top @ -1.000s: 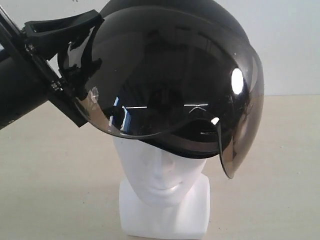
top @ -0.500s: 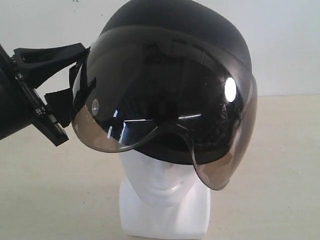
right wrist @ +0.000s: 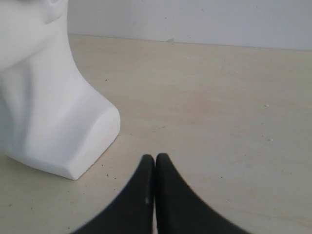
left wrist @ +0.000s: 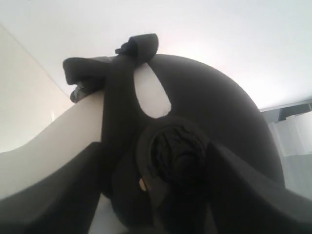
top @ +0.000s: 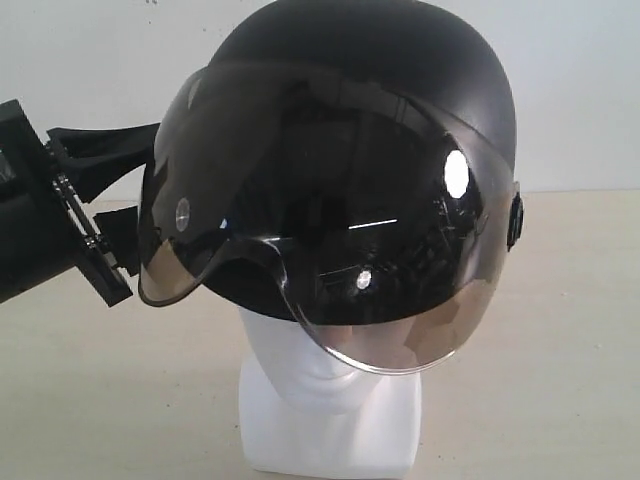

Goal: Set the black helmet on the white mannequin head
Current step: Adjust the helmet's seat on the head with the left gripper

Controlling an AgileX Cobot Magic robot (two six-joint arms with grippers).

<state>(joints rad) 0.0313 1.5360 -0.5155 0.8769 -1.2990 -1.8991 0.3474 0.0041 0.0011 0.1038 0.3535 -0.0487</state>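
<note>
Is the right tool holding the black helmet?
No, the right tool is shut on nothing above the table beside the white mannequin head.

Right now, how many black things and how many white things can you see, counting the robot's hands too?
Black: 3 (black helmet, left hand, right hand)
White: 1 (white mannequin head)
Total: 4

Bright, even light fills the exterior and right wrist views, with a white glare spot at three o'clock on the visor of the black helmet, while the left wrist close-up is shadowed and soft.
</note>
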